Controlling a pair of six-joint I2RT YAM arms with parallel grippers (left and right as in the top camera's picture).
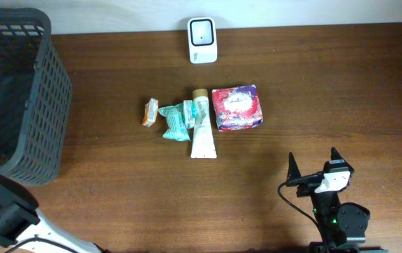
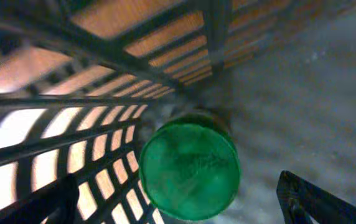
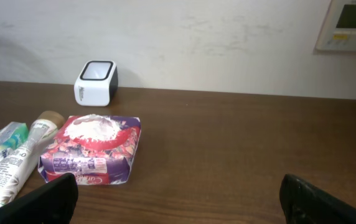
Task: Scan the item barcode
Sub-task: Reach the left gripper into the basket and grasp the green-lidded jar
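Left gripper (image 2: pixel 177 210) gapes wide open, holding nothing, inside the dark mesh basket (image 2: pixel 103 56); a round green item (image 2: pixel 189 165) lies just ahead, between its fingers.

A beige control panel (image 3: pixel 352 25) hangs on the white wall (image 3: pixel 196 43) behind the wooden table (image 3: pixel 228 155).

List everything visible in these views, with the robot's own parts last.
Basket: 1, dark grey, table's left end
Green container: 1, green, inside basket
Barcode scanner: 1, white, far edge, centre
Orange packet: 1, orange, centre row's left end
Teal packet: 1, teal, beside orange packet
Tube: 1, white, tan cap, centre
Pack: 1, purple-red, right of tube
Wall panel: 1, white, wall
Table: 1, brown wood
Left gripper: 1, black, open, in basket
Right gripper: 1, black, open, near right
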